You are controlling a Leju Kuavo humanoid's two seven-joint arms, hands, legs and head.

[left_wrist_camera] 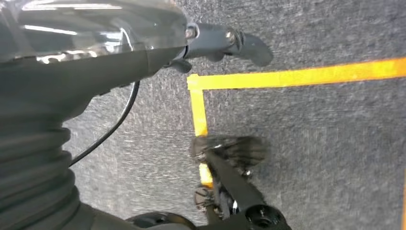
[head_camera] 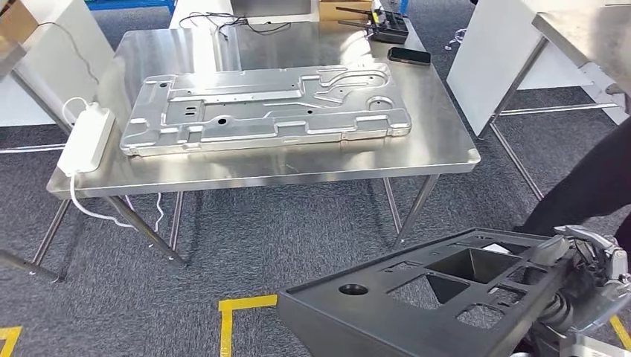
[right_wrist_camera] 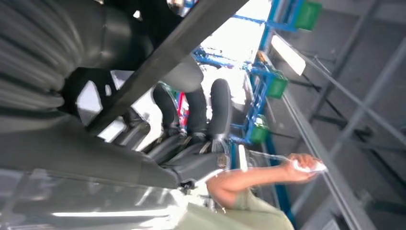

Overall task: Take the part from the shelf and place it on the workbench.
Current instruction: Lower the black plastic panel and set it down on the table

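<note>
The robot's right hand [head_camera: 588, 271] grips the dark perforated part [head_camera: 439, 294], carried low at near right, well short of the steel counter [head_camera: 298, 175] ahead. Pick-up looks done; the approach and set-down remain. A silver stamped panel [head_camera: 264, 108] already lies there. Left hand [left_wrist_camera: 225, 40] hangs over carpet, fingers apart, empty.

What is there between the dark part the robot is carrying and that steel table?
In the head view, only grey carpet with a yellow tape corner lies between the dark part and the steel table.
</note>
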